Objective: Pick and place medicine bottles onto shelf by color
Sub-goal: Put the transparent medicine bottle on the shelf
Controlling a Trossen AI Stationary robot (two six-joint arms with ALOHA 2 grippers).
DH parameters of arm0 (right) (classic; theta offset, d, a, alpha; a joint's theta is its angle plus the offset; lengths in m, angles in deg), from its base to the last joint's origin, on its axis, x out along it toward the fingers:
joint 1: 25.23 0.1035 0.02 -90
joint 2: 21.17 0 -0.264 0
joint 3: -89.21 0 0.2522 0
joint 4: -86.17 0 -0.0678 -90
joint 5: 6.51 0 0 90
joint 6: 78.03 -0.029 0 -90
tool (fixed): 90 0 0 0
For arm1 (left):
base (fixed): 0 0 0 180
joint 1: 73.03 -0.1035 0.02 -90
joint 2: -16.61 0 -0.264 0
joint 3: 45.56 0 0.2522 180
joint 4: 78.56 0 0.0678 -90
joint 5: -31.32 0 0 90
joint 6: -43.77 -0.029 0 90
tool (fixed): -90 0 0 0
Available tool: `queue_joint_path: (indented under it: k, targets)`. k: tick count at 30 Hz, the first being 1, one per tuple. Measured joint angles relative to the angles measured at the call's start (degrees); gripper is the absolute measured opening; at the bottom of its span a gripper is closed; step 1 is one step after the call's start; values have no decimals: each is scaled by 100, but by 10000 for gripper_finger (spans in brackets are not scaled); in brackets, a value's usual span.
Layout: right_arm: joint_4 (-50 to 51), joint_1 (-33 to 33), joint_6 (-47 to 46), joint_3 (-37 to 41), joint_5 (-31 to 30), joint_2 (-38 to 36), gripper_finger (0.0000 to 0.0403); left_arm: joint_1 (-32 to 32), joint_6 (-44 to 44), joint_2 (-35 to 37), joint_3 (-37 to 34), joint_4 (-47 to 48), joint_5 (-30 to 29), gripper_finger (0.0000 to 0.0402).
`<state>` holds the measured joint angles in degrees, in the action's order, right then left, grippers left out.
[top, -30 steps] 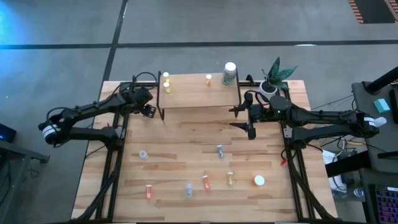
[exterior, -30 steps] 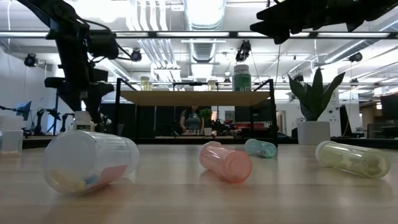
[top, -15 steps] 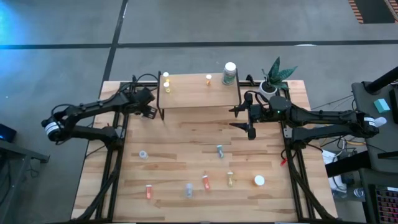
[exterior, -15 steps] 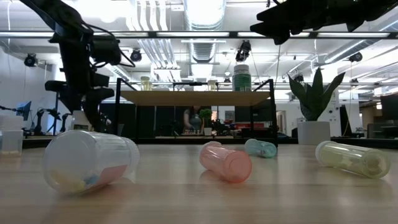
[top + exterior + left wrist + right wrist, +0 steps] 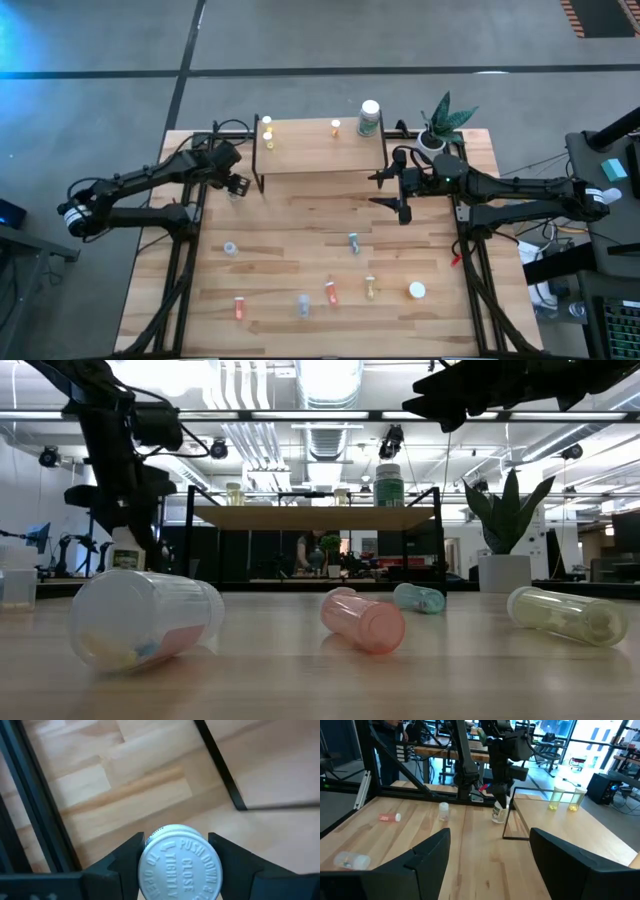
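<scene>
Medicine bottles [image 5: 330,291] lie scattered on our near desk [image 5: 300,220]; farther off, our left hand [image 5: 175,857], lately wide, has narrowed around a white-capped bottle [image 5: 180,862] beside the shelf [image 5: 320,148]; our right hand [image 5: 393,189] waits open.

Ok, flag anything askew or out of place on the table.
Several bottles lie tipped on the table: a pink one, a teal one, a yellowish one and a clear one. Nothing looks spilled or broken.
</scene>
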<state>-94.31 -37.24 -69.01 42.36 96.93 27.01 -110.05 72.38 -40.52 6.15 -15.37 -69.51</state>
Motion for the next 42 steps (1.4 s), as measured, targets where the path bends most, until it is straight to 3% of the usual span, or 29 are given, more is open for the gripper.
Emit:
queue_joint_path:
  k: [6,15,26,42]
  targets:
    - [-11,0,16,0,0,0,263,5,-57,362,86,509,287,177]
    - [-22,0,-1,0,-2,0,263,413,-235,671,269,544,876,177]
    - [-20,0,-3,-17,0,-2,263,1279,-156,625,970,864,984,177]
    - [-2,0,-60,-17,0,-2,263,2219,148,656,1003,810,1128,177]
